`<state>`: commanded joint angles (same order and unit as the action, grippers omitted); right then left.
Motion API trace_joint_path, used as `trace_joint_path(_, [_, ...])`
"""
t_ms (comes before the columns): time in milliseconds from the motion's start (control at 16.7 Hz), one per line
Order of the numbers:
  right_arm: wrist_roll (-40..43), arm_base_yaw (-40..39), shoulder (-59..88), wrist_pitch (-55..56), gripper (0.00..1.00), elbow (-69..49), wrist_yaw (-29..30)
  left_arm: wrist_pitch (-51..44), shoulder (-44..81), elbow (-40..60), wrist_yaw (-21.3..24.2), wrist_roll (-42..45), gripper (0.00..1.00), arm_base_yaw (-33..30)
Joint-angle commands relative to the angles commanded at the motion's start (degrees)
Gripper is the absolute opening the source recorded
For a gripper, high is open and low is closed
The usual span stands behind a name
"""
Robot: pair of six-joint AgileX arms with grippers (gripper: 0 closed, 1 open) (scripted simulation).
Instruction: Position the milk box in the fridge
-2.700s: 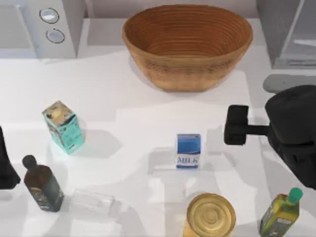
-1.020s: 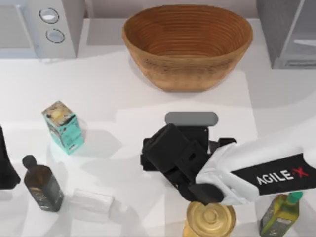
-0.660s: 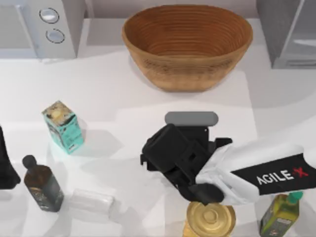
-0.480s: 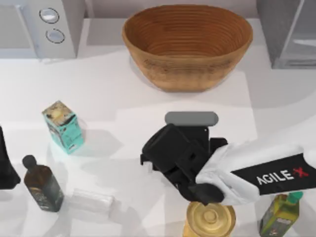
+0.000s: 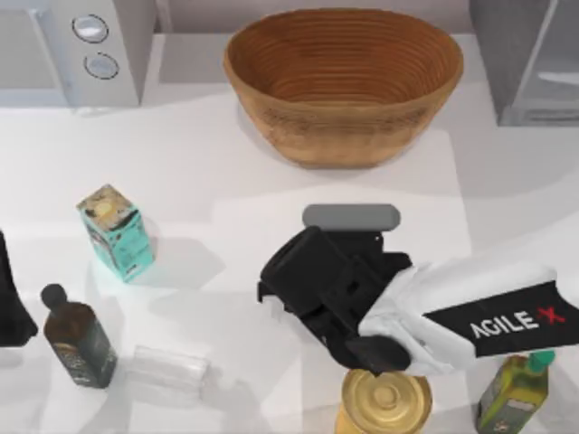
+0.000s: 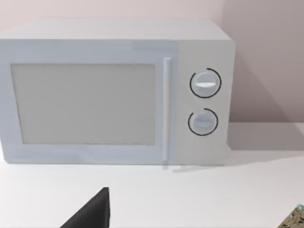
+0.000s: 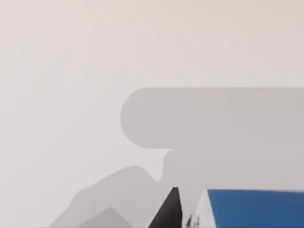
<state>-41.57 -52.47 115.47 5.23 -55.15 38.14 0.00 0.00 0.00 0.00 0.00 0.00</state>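
Note:
My right gripper (image 5: 327, 282) hangs low over the middle of the table, at the spot where the milk box stands, and its black body hides the carton from above. In the right wrist view the blue top of the milk box (image 7: 254, 208) lies right beside the gripper's black tip. The fridge (image 5: 529, 59), dark grey with a paler front panel, stands at the table's far right corner. My left gripper (image 5: 9, 303) stays parked at the left edge.
A wicker basket (image 5: 344, 81) sits at the back centre and a microwave (image 5: 72, 50) at the back left. A teal carton (image 5: 116, 232), dark bottle (image 5: 77, 339) and clear glass (image 5: 170, 369) stand at the left. A gold-lidded can (image 5: 386, 395) and green-capped bottle (image 5: 516, 389) flank my right arm.
My right arm swung in from the right edge and now covers the milk box. Over the last second it has only shifted very slightly. The left arm is still.

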Motion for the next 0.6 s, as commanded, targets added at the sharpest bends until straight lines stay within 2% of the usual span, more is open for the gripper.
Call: trace_joint_path(600, [1.3, -0.1, 0.1, 0.3, 0.0, -0.9, -1.0, 0.0, 0.0, 0.0, 0.0, 0.0, 1.0, 0.0])
